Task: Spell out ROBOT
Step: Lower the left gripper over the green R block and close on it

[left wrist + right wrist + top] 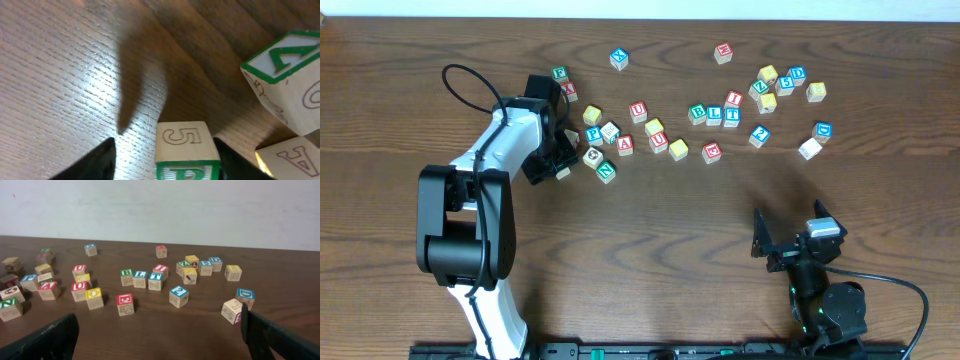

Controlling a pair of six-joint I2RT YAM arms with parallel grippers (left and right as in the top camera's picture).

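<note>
Dark-brown grained surface (650, 260); pale cube (185, 145) edged green, with an outlined 5; green B cube (697, 113); blue T cube (732, 117).

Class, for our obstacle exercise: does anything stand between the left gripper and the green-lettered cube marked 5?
Nothing visible does: the left gripper straddles the green-lettered cube on bare table; neighbouring cubes lie outside its fingers.

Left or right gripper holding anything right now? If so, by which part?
No hold yet. Left gripper jaws flank the sides of a cube marked 5, a gap showing on one side. Right gripper open, empty.
</note>
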